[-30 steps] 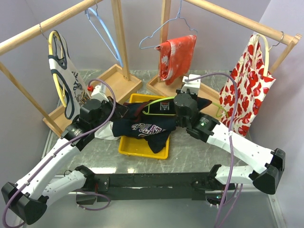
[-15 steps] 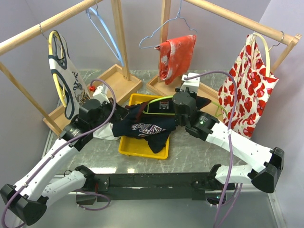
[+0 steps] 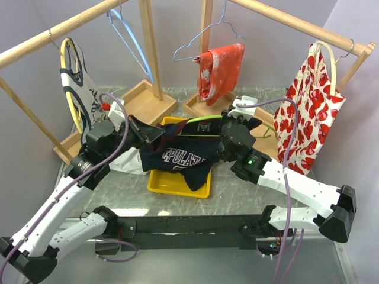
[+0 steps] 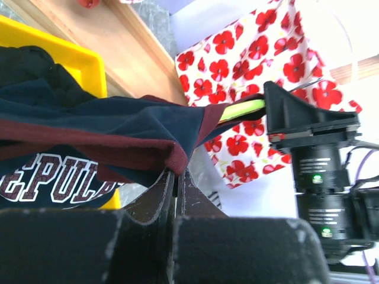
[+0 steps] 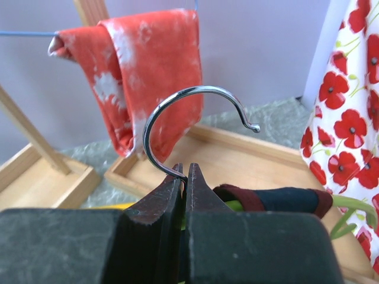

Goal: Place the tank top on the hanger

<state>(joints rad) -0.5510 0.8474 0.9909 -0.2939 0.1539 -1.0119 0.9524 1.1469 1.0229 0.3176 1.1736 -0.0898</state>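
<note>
The dark navy tank top (image 3: pixel 183 155) with red trim and white lettering hangs above the yellow tray, draped over the lime-green hanger (image 3: pixel 201 122). My left gripper (image 3: pixel 155 135) is shut on the tank top's red-trimmed edge (image 4: pixel 176 158) at its left side. My right gripper (image 3: pixel 227 131) is shut on the hanger at the base of its metal hook (image 5: pixel 189 109). In the right wrist view the tank top's red-trimmed strap (image 5: pixel 278 200) lies over the green hanger arm (image 5: pixel 355 204). The green arm tip also shows in the left wrist view (image 4: pixel 243 109).
A yellow tray (image 3: pixel 177 183) sits under the tank top. Wooden racks stand behind with a light blue hanger (image 3: pixel 130 41), an orange garment (image 3: pixel 220 70), a white tank top on a yellow hanger (image 3: pixel 80 94) and a red poppy garment (image 3: pixel 308 106). White cloth (image 3: pixel 127 163) lies left of the tray.
Both grippers have risen, lifting the hanger and tank top off the tray. My left gripper moved mostly up, raising the tank top's edge that it holds.
</note>
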